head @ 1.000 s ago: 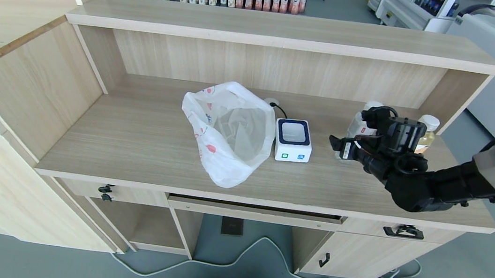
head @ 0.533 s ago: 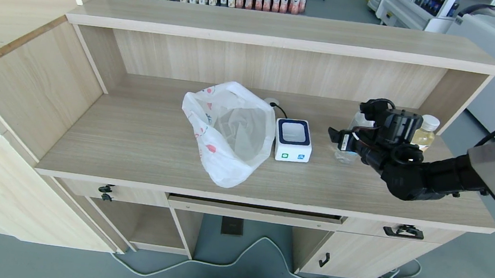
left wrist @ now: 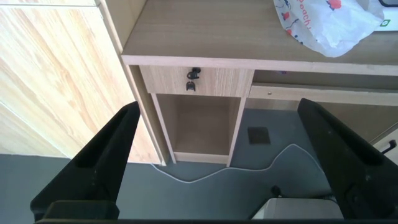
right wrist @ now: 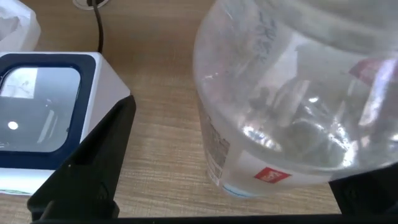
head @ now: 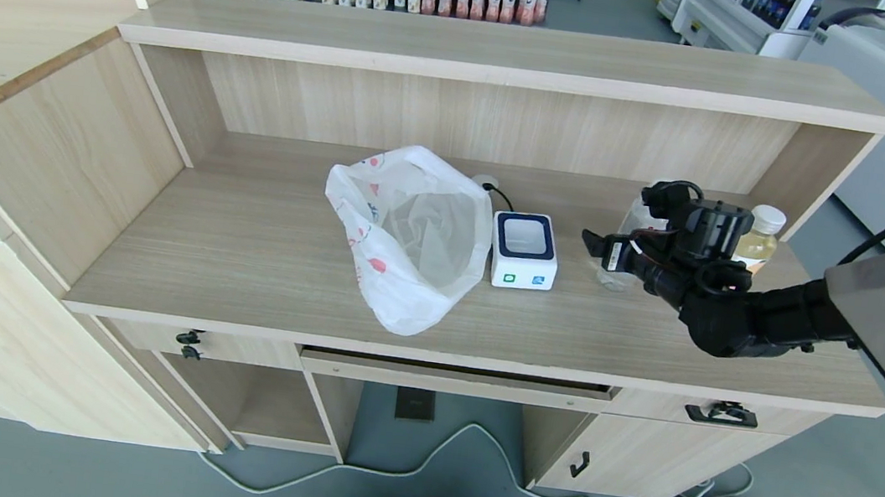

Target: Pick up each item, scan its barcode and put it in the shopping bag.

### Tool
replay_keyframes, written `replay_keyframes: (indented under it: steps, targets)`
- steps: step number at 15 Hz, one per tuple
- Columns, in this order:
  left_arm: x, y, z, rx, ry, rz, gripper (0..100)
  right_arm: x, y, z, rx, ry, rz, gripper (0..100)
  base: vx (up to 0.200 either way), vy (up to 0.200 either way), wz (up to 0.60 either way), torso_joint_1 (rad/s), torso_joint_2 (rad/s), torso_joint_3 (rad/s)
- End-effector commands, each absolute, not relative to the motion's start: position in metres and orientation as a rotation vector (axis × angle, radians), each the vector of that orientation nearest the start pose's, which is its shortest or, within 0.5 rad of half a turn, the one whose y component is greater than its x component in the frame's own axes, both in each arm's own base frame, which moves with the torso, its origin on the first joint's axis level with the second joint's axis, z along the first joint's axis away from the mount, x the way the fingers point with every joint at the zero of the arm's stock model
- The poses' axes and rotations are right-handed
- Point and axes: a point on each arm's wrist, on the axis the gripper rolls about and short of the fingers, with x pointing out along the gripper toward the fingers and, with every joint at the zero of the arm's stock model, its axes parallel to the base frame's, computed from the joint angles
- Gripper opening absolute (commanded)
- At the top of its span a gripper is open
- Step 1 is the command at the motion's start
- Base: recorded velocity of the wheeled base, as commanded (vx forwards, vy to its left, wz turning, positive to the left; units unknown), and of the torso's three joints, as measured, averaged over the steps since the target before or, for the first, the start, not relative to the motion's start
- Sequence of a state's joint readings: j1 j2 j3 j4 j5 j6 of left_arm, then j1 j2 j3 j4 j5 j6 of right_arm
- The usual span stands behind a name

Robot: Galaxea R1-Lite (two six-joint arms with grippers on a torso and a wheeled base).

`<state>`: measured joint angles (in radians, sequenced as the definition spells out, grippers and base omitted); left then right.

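Observation:
A clear water bottle (head: 617,277) stands on the counter right of the white scanner (head: 524,250). My right gripper (head: 617,255) is open and straddles it low down. In the right wrist view the clear bottle (right wrist: 292,106) sits between the fingers of the right gripper (right wrist: 249,149), with a gap to the finger (right wrist: 93,168) on the scanner (right wrist: 43,118) side. A bottle of yellow drink (head: 758,237) stands behind the arm. The white shopping bag (head: 406,236) lies open left of the scanner. My left gripper (left wrist: 219,109) hangs open below the counter's front edge.
The scanner's cable (head: 500,195) runs to a round fitting in the counter top just behind it. A raised shelf (head: 508,58) overhangs the back. The bag's corner (left wrist: 329,28) and a drawer lock (left wrist: 194,79) show in the left wrist view. Cables lie on the floor (head: 464,488).
My right arm has moved a little farther from me and to the left, bringing the open fingers around the clear bottle. The bottle, bag and scanner have not moved.

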<state>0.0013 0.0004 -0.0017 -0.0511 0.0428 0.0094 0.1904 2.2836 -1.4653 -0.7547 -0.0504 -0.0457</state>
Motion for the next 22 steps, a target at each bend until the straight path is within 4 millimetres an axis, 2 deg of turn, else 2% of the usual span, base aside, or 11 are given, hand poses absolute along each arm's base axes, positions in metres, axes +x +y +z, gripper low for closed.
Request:
replay_keyframes:
  steps: [1,4,5,9,15,17,21,22]
  targets:
    - [-0.023,0.001,0.081,0.008,-0.052,0.045,100,0.467,0.084,0.145,-0.052,0.055,0.142,100,0.0,0.0,0.0,0.0,0.0,0.0]
    - [-0.023,0.001,0.081,0.008,-0.053,0.045,100,0.469,0.081,0.147,-0.044,0.036,0.182,100,0.0,0.0,0.0,0.0,0.0,0.0]
    - [-0.023,0.001,0.081,0.008,-0.052,0.045,100,0.471,0.081,0.152,-0.037,0.02,0.194,0,0.0,0.0,0.0,0.0,0.0,0.0]
    - [-0.023,0.001,0.081,0.008,-0.053,0.045,100,0.474,0.072,0.157,-0.034,0.006,0.178,0,0.0,0.0,0.0,0.0,0.0,0.0]
    - [-0.023,0.001,0.081,0.008,-0.053,0.045,100,0.475,0.054,0.145,-0.039,0.045,0.14,0,0.0,0.0,0.0,0.0,0.0,0.0]
    - [-0.023,0.001,0.081,0.008,-0.053,0.045,100,0.474,0.053,0.151,-0.036,0.033,0.157,0,0.0,0.0,0.0,0.0,0.0,0.0]
    - [-0.023,0.001,0.081,0.008,-0.053,0.045,100,0.447,0.05,0.202,-0.022,-0.046,0.234,0,0.0,0.0,0.0,0.0,0.0,0.0]
    - [-0.023,0.001,0.081,0.008,-0.053,0.045,100,0.417,0.05,0.243,0.088,-0.017,0.345,0,0.0,0.0,0.0,0.0,0.0,0.0]
